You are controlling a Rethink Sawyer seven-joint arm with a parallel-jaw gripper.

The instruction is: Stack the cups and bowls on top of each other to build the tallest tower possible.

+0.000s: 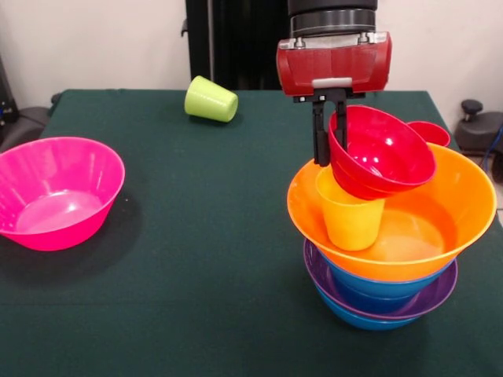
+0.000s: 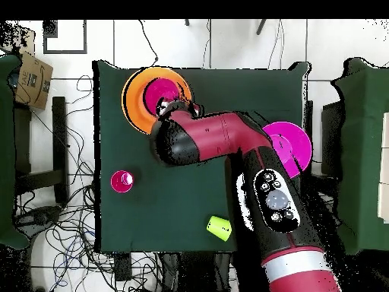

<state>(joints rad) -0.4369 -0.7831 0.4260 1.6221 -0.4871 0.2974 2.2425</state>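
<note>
The tower stands at the front right: a blue bowl [image 1: 369, 318], a purple bowl [image 1: 428, 298] and another blue bowl [image 1: 377, 287] nested under a wide orange bowl [image 1: 464, 212]. A yellow cup [image 1: 350, 216] stands upright inside the orange bowl. A small red bowl [image 1: 385, 153] rests tilted on that cup. My gripper [image 1: 330, 145] is shut on the red bowl's left rim. From overhead, the arm [image 2: 220, 141] covers part of the orange bowl [image 2: 137, 103]. A lime green cup [image 1: 211, 100] lies on its side at the far middle. A red cup [image 1: 432, 132] stands behind the tower.
A large pink bowl [image 1: 55, 192] sits upright at the table's left edge, also seen from overhead as the pink bowl [image 2: 292, 144]. The dark green table [image 1: 196, 259] shows between it and the tower.
</note>
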